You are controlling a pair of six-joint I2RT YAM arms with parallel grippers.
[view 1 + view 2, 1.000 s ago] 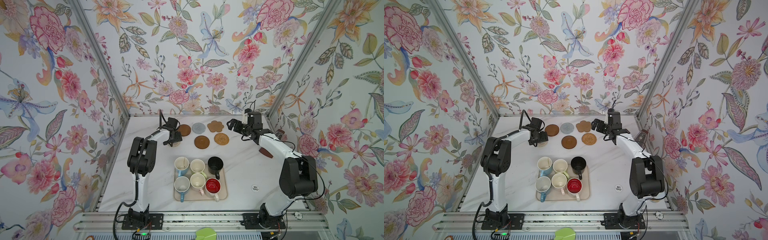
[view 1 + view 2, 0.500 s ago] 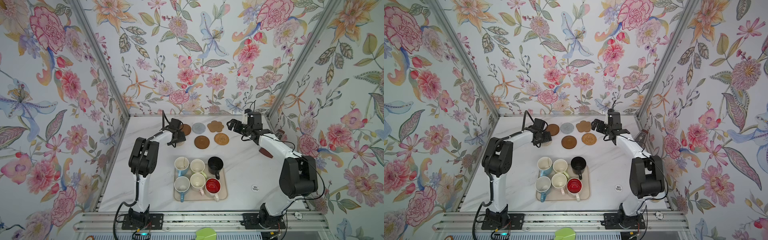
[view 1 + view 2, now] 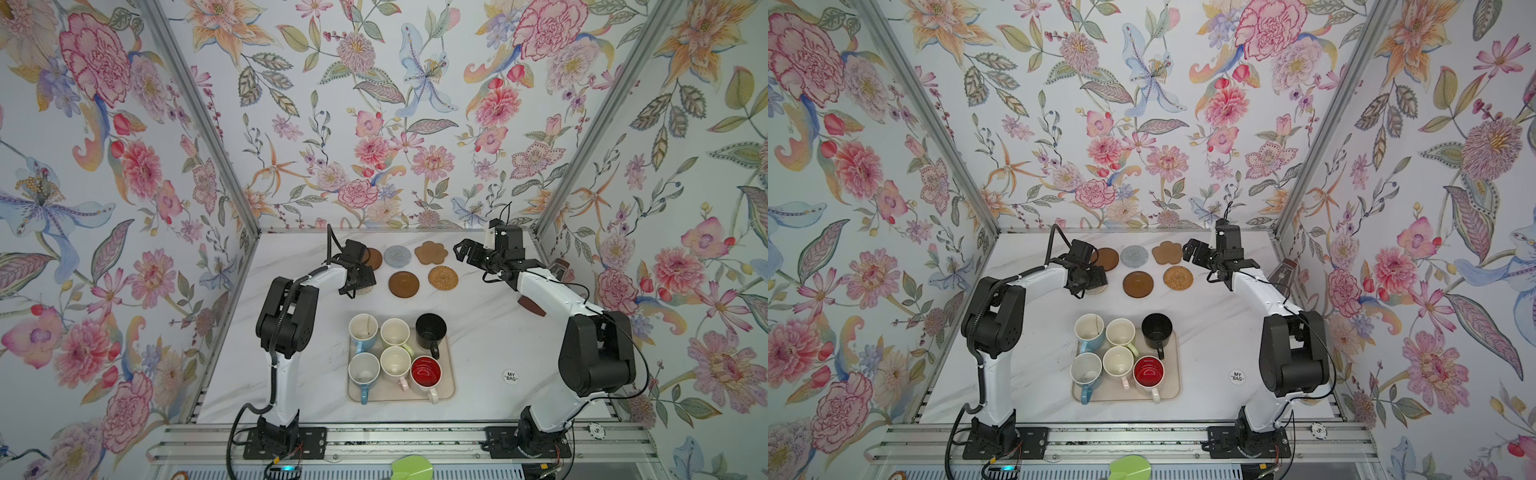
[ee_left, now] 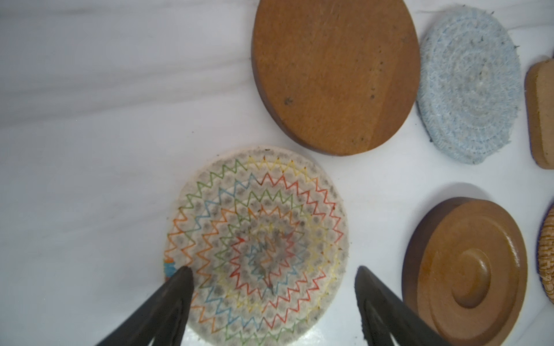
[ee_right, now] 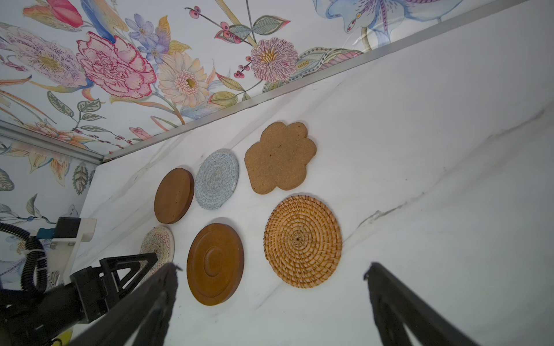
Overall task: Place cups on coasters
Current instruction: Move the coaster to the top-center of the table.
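Observation:
Six cups stand on a beige tray (image 3: 449,391) near the front: two light blue (image 3: 363,328) (image 3: 363,370), pale green (image 3: 395,332), pink (image 3: 395,363), black (image 3: 431,330) and red-lined white (image 3: 425,371). The coasters lie at the back: two brown discs (image 3: 374,258) (image 3: 403,284), grey (image 3: 397,255), flower-shaped (image 3: 431,252) and rattan (image 3: 443,277). My left gripper (image 4: 271,271) is open and down at the cream woven coaster (image 4: 257,227), sliding it to the right. To the right of the coasters my right gripper (image 5: 269,268) is open and empty, above bare table.
A white "MY BAG" sticker (image 3: 510,376) lies right of the tray. A dark brown object (image 3: 530,306) lies by the right arm near the right wall. Patterned walls close in the table on three sides.
My left gripper has shifted slightly to the right, sliding the cream woven coaster with it. The right arm has not moved.

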